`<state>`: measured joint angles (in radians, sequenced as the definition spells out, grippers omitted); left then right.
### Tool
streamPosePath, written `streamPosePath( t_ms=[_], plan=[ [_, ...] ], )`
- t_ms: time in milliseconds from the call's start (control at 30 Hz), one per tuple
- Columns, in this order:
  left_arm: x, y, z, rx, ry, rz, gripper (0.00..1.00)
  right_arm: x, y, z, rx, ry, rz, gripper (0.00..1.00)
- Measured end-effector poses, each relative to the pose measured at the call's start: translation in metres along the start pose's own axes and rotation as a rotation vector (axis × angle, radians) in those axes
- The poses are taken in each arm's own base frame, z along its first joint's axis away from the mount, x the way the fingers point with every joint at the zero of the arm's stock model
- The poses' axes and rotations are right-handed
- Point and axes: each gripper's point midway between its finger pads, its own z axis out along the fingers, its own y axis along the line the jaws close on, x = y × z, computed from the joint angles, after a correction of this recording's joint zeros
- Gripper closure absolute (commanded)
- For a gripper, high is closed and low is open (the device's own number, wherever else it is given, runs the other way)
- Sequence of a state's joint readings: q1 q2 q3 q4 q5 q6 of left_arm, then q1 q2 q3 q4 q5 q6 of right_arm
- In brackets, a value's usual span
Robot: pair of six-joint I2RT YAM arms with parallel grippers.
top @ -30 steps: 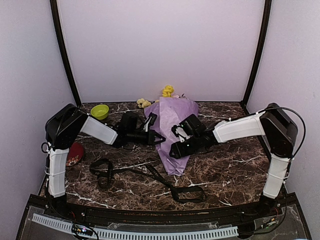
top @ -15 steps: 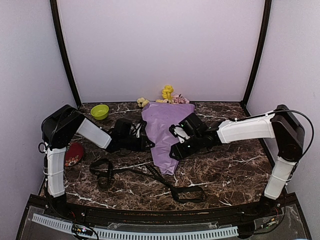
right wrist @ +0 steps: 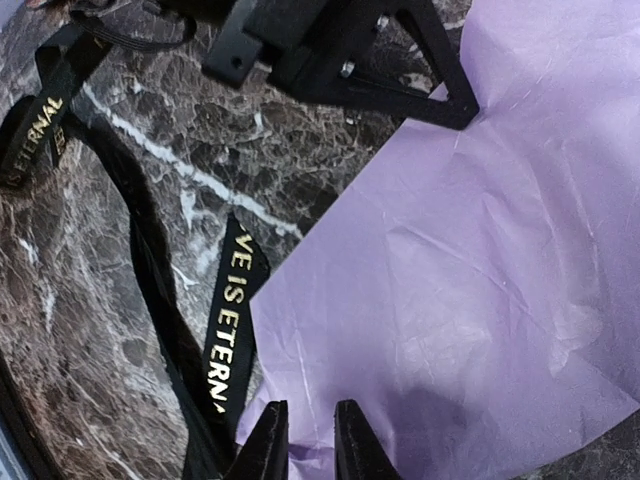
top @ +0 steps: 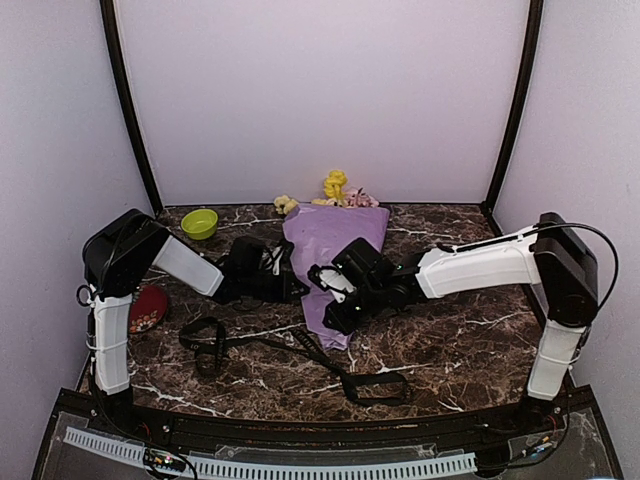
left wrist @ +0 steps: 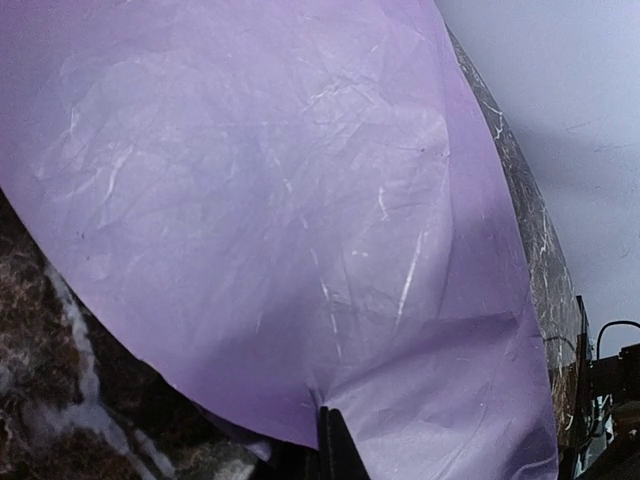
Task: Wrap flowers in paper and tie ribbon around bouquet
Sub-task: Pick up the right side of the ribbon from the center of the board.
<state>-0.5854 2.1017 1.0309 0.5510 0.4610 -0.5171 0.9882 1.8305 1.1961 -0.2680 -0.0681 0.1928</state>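
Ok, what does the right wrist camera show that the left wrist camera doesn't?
Only the right wrist view shows the black ribbon with its lettering, lying on the table, and the left gripper seen from outside, pinching the edge of the paper. Only the left wrist view shows the pale back wall beyond the table's far edge. Both show the crinkled purple paper and the dark marble table.

paper (top: 335,245): i see it lying mid-table (top: 450,340).
flowers (top: 335,190): behind the paper, at its far edge.
ribbon (top: 300,350): in front, one stretch just beside the paper's near tip.
bowl (top: 200,223): back left.
left gripper (top: 297,288): at the paper's left edge.
right gripper (top: 325,318): over its near tip.
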Motion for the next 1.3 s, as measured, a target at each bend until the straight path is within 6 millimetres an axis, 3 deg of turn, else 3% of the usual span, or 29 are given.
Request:
streamPosePath(
  t_ms=[333,467,800,933,1100,1200,1300],
  plan=[
    [0.001,0.001,0.0,-0.008,0.006,0.016,1.0,0.069,-0.004,0.015,0.012,0.136,0.018,0.94],
    [0.0,0.0,0.001,-0.011,0.012,0.024,1.0,0.077,-0.005,0.006,0.012,0.119,0.037,0.96],
    [-0.001,0.001,0.001,-0.016,0.014,0.043,1.0,0.119,-0.011,-0.019,0.052,0.207,0.087,0.93],
    [-0.001,0.001,0.001,-0.017,0.014,0.048,1.0,0.119,-0.01,-0.036,0.059,0.214,0.094,0.89],
    [-0.001,0.001,0.001,-0.016,0.015,0.053,1.0,0.114,0.012,-0.052,0.03,0.192,0.037,0.83],
    [-0.001,0.001,0.001,-0.016,0.015,0.053,1.0,0.128,0.035,-0.053,-0.012,0.234,-0.025,0.77],
    [-0.001,0.001,0.001,-0.017,0.015,0.053,1.0,0.143,0.06,-0.056,-0.068,0.276,-0.096,0.62]
  ],
)
